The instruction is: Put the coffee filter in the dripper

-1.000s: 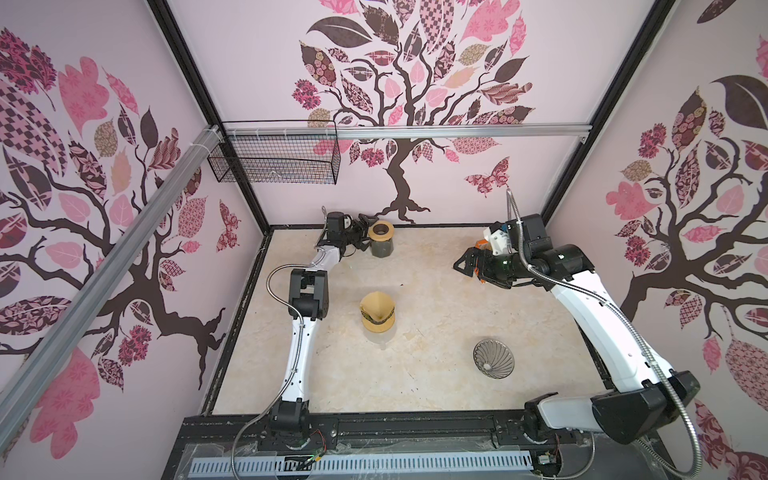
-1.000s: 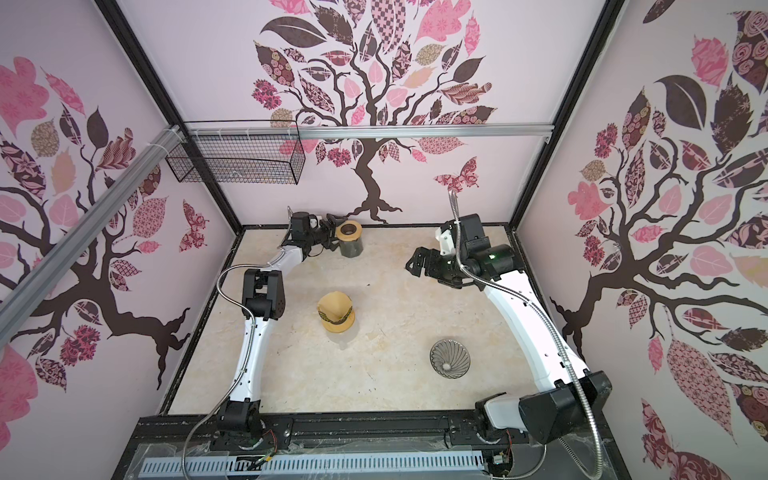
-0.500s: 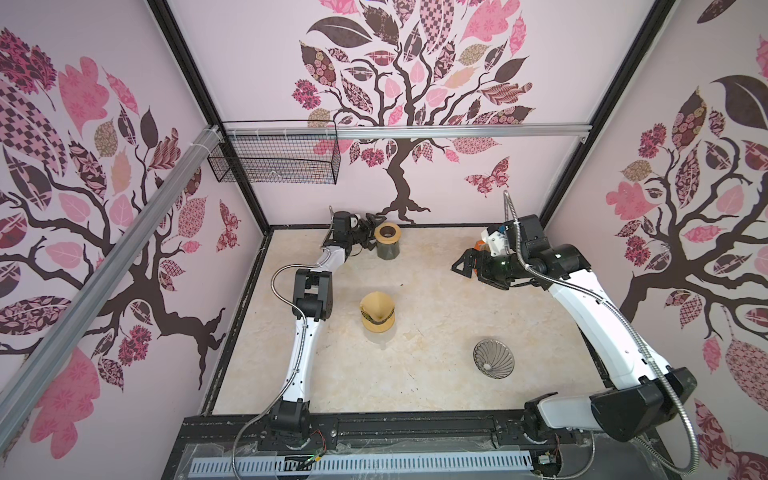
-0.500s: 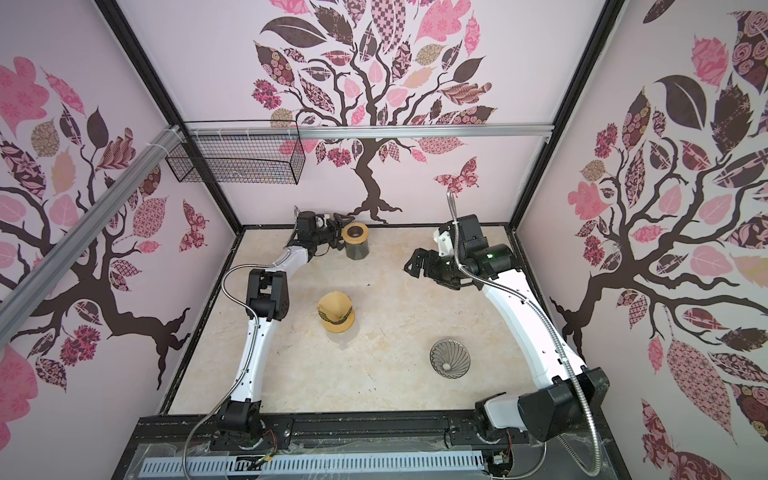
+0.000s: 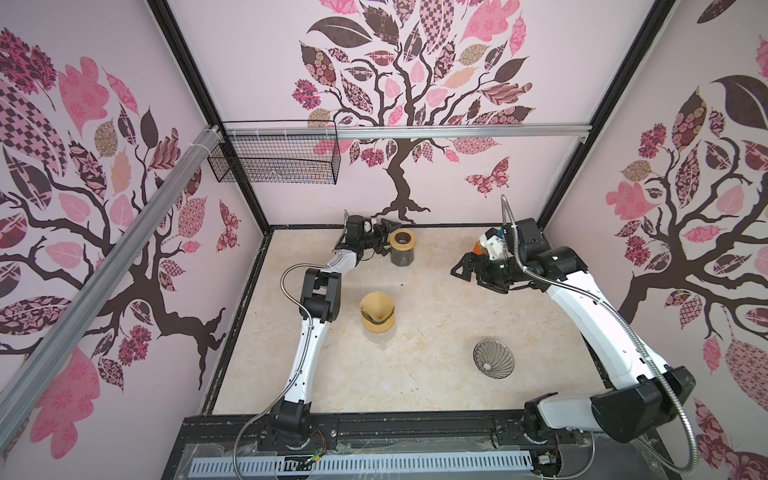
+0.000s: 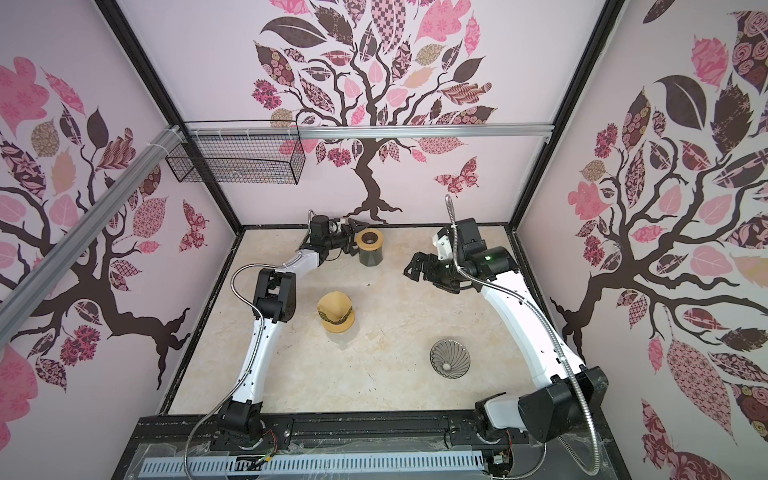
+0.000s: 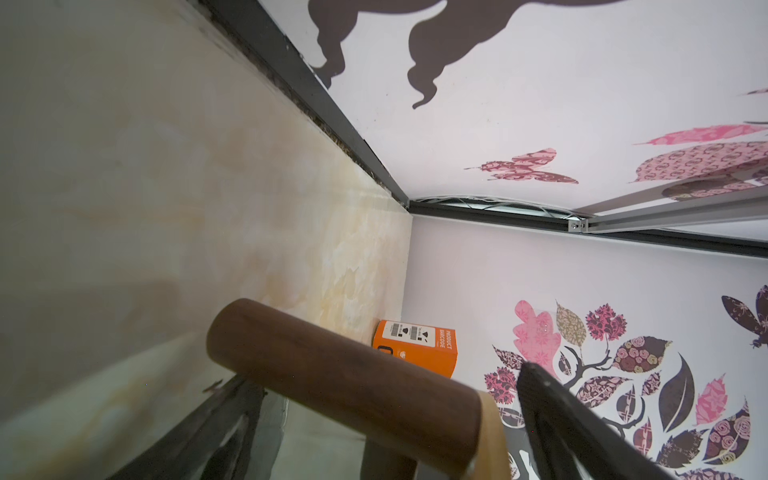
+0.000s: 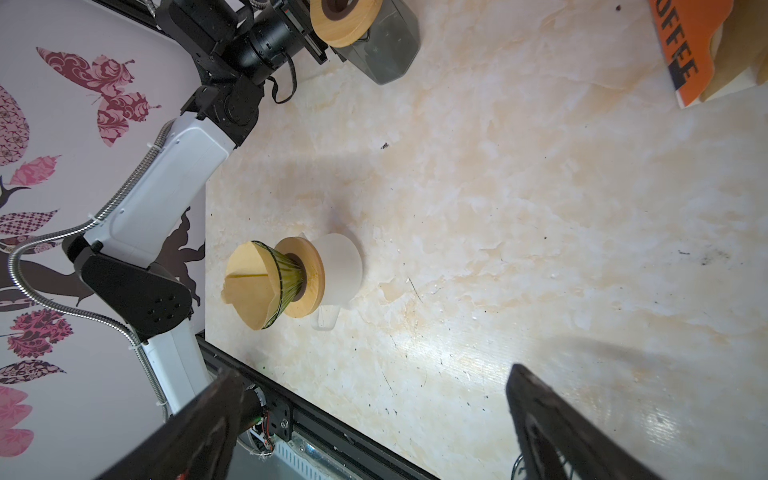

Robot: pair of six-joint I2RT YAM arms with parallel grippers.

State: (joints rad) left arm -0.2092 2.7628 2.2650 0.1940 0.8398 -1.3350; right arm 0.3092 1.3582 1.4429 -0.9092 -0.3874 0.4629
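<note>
Left gripper: jaws were spread wide, straddling the brown handle of the dark jar. Gaps were seen on both sides in the left wrist view, so nothing was pinched. Over the last second the gripper was carried right along the back wall. The jar was displaced the same way in both top views, probably nudged via the handle; contact could not be confirmed from that angle. Right gripper: also wide open and empty, hung above the table, eased slightly toward centre.

The coffee filter was not disturbed. It was seen seated in the green glass dripper, which was stacked on a frosted cup left of centre. The task was therefore judged already met, and the jar shift unrelated to it. The ribbed metal cone at front right and the orange box at back right were not moved.

Left arm: the wrist was rolled so the jaws lay side-on. The forearm was stretched to the back wall and the elbow folded just beside the dripper. Right arm: the wrist was pitched down and toward centre. The elbow was raised near the front right corner, with the long link run back to the wrist.
</note>
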